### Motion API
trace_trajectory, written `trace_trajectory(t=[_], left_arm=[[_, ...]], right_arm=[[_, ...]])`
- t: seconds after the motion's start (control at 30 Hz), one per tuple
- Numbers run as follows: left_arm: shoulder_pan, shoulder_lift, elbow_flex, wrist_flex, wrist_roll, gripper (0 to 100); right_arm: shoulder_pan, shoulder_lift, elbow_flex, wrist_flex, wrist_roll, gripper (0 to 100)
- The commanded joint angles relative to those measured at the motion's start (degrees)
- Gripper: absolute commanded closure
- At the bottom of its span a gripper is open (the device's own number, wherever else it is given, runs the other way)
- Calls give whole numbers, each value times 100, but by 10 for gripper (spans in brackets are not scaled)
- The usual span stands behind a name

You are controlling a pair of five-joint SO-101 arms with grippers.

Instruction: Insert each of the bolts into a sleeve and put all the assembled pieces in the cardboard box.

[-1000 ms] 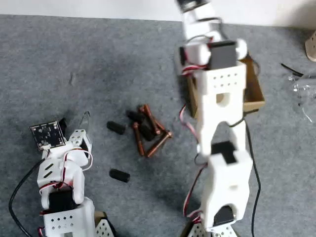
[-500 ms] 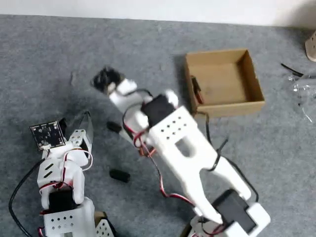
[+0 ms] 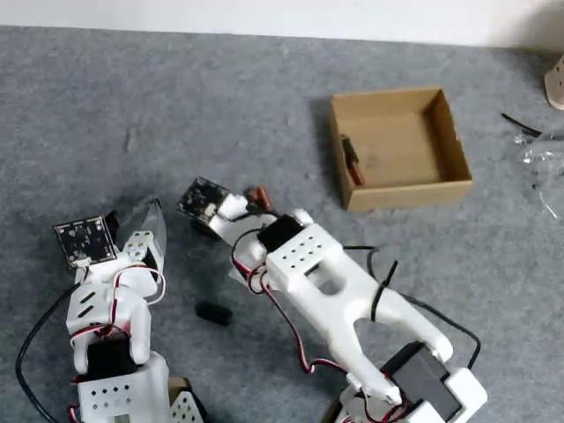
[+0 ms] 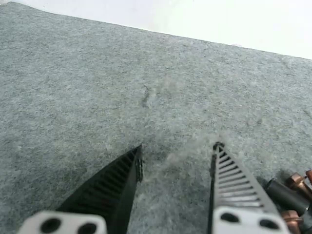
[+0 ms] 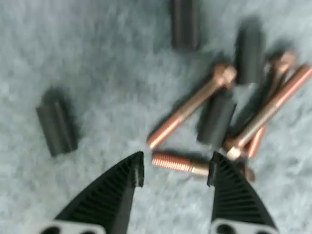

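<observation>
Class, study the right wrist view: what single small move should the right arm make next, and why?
Probably lower the right gripper and close on the copper bolt: its threaded end lies between the open fingers, with loose sleeves close by.

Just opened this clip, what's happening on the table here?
The right gripper, open, hovers low over the pile of copper bolts and black sleeves on the grey mat, with one bolt lying between its fingers. The left gripper is open over bare mat beside the pile, holding nothing. One piece, seemingly assembled, lies in the cardboard box; the rest are not yet joined.
</observation>
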Motion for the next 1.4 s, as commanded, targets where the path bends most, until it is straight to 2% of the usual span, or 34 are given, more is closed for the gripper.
trace_trajectory(t=[0.0,0.33,0.63,1.37], left_arm=[[84,-84,66,-158,-44,783],[75,-84,66,-158,-44,783],[84,-84,66,-158,-44,783],[84,-84,66,-158,-44,783]], right_arm=[[-48,-215,-4,-356,97,803],[-4,1279,-910,-268,88,803],[655,2246,-1727,-268,97,803],[857,2607,-1833,-602,-114,803]])
